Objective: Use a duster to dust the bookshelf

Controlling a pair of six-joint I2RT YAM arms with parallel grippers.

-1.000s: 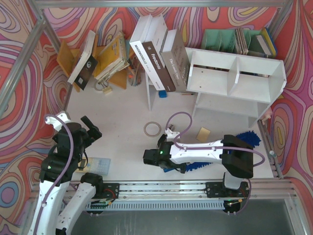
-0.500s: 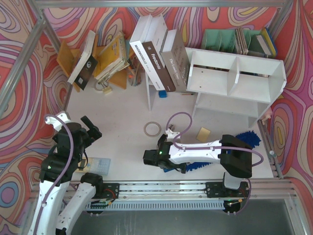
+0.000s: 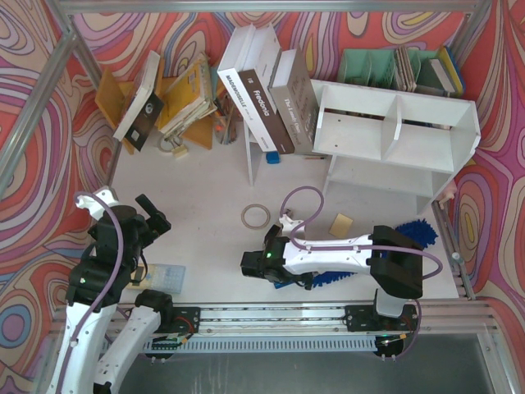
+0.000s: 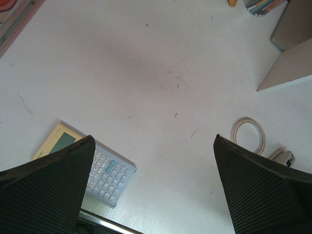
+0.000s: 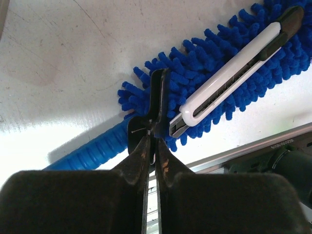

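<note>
Low in the top view, the right end effector (image 3: 250, 264) sits directly over the duster (image 3: 414, 230), so that arm is plainly the nearer one. In the right wrist view its jaws are drawn in to a thin slit at the neck, where the ribbed blue handle (image 5: 92, 151) meets the fluffy head. I can't tell whether they have a real hold there or only press into the fibres. From that point the handle runs to the lower left of the wrist view and the head to the upper right. From above, the long axis lies roughly left to right along the near edge of the table (image 3: 205, 189), with the head end poking out at the right.

A white utility knife (image 5: 234, 63) lies lengthwise on the head (it would ride along on any lift, I'd guess).

The left end effector (image 4: 153, 141) hangs at the lower left of the top view, spread wide and holding nothing. It is well apart from the duster, with a calculator (image 4: 105, 170) below it.

Farther back, the bookshelf (image 3: 394, 123) fills the upper right, beyond the head end.

From above, the arm hides the middle of the duster and the knife. In the wrist view the dark fingers cut off the handle's tip.
</note>
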